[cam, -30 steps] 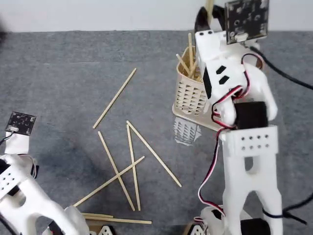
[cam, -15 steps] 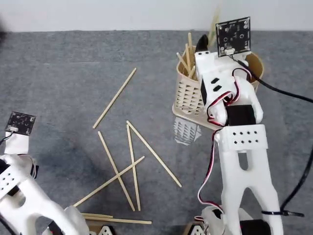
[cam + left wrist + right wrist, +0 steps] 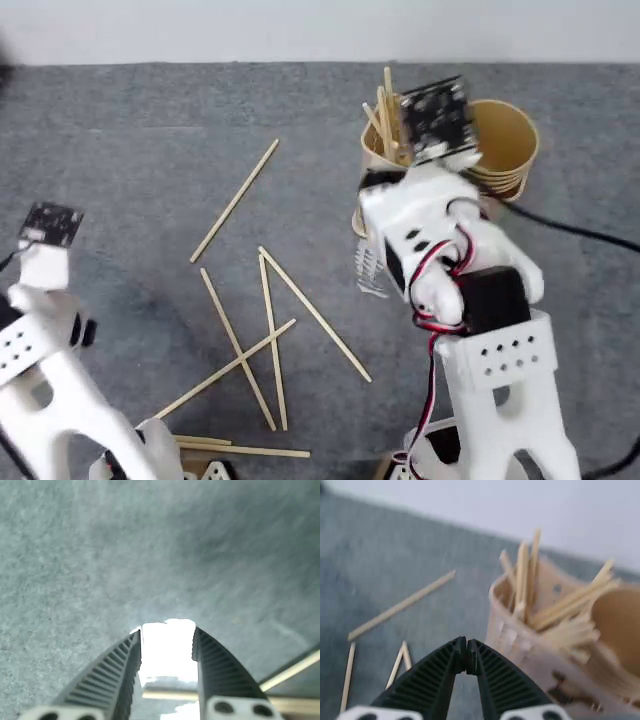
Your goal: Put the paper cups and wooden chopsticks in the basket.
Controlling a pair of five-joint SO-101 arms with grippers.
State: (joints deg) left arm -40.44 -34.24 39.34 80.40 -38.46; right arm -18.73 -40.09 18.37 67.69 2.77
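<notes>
The woven basket (image 3: 372, 152) stands at the back right and holds several wooden chopsticks (image 3: 386, 108) upright, with a stack of paper cups (image 3: 506, 142) at its right side. Several loose chopsticks (image 3: 272, 340) lie crossed on the grey mat in the middle, and one more (image 3: 236, 200) lies farther back. My right gripper (image 3: 466, 654) is shut with nothing in it, just in front of the basket (image 3: 520, 630) and its chopsticks (image 3: 530, 582). My left gripper (image 3: 167, 636) hangs open over bare mat at the front left, with a chopstick (image 3: 167, 695) lying off to its front right.
The right arm (image 3: 450, 290) rises from the front edge and covers most of the basket's front. The left arm (image 3: 40, 340) stands at the front left corner. A pale wall borders the mat at the back. Two chopsticks (image 3: 235, 447) lie by the front edge.
The right arm has drawn back from above the basket toward the front and left, its wrist now lower before the basket. The left arm has shifted slightly.
</notes>
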